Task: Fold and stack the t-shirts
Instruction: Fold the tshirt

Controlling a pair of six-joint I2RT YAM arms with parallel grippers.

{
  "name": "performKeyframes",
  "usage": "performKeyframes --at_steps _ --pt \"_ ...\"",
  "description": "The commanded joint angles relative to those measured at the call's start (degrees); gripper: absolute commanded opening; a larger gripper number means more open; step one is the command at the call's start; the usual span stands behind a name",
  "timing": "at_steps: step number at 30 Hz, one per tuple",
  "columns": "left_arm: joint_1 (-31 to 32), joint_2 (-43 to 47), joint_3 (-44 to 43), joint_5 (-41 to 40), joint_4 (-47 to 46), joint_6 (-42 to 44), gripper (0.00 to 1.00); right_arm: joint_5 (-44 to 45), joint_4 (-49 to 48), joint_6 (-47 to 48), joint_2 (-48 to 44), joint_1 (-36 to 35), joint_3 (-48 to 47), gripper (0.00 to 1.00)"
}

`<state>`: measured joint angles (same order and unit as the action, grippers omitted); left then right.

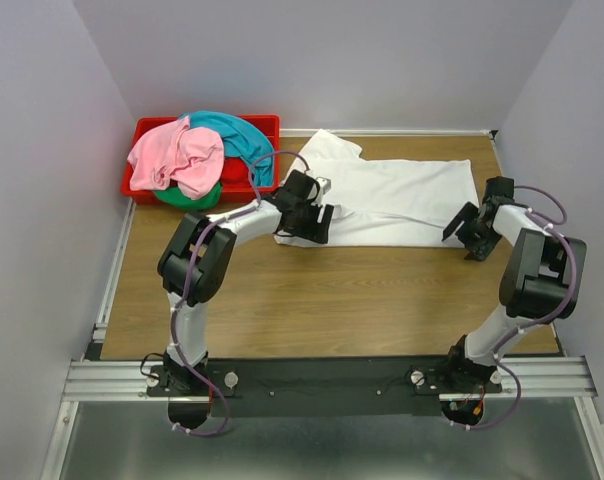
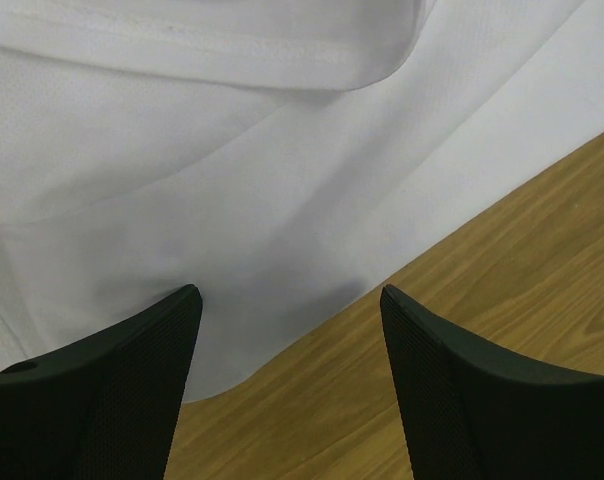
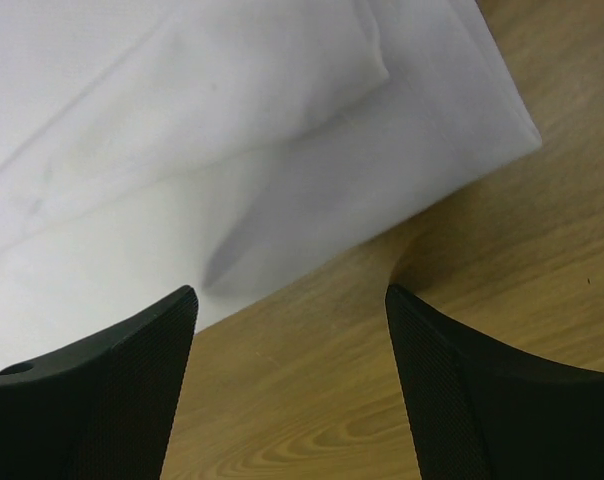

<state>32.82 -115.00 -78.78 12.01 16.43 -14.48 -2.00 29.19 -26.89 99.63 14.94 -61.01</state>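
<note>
A white t-shirt [image 1: 392, 195] lies spread on the wooden table, partly folded, one sleeve toward the back left. My left gripper [image 1: 309, 225] is open and empty over the shirt's near left edge; in the left wrist view the white cloth [image 2: 232, 180] lies just beyond my gripper [image 2: 290, 300]. My right gripper [image 1: 462, 232] is open and empty at the shirt's near right corner, which the right wrist view shows [image 3: 282, 170] just ahead of the gripper [image 3: 292, 300]. Pink [image 1: 172, 155], teal [image 1: 237, 135] and green [image 1: 187, 197] t-shirts are heaped in the red bin. A red shirt shows there too.
The red plastic bin [image 1: 267, 125] stands at the back left against the wall. Bare wooden table [image 1: 352, 300] lies between the shirt and the arm bases. Walls close in on the left, back and right.
</note>
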Motion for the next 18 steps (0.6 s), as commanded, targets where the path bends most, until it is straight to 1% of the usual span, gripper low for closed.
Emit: performKeyframes --at_steps 1,4,6,8,13,18 --pt "1.37 3.99 3.81 -0.23 -0.43 -0.81 0.80 1.74 5.35 -0.35 -3.22 0.00 3.09 0.83" --pt "2.07 5.40 3.82 0.03 -0.34 -1.34 0.80 1.74 6.40 0.09 -7.86 -0.09 2.74 0.83" --pt "2.16 5.75 2.50 0.12 0.01 -1.78 0.80 1.74 6.84 0.26 -8.93 -0.09 1.87 0.83" --pt "2.16 5.67 0.49 -0.41 0.97 -2.13 0.80 3.93 7.72 0.88 -9.28 0.00 -0.59 0.83" --pt "2.16 5.40 -2.69 -0.94 2.12 -2.22 0.81 5.43 7.99 1.93 -5.16 0.53 -6.65 0.82" --pt "2.16 5.84 -2.08 -1.02 2.12 -2.83 0.80 6.92 7.81 2.72 1.69 0.79 -11.32 0.75"
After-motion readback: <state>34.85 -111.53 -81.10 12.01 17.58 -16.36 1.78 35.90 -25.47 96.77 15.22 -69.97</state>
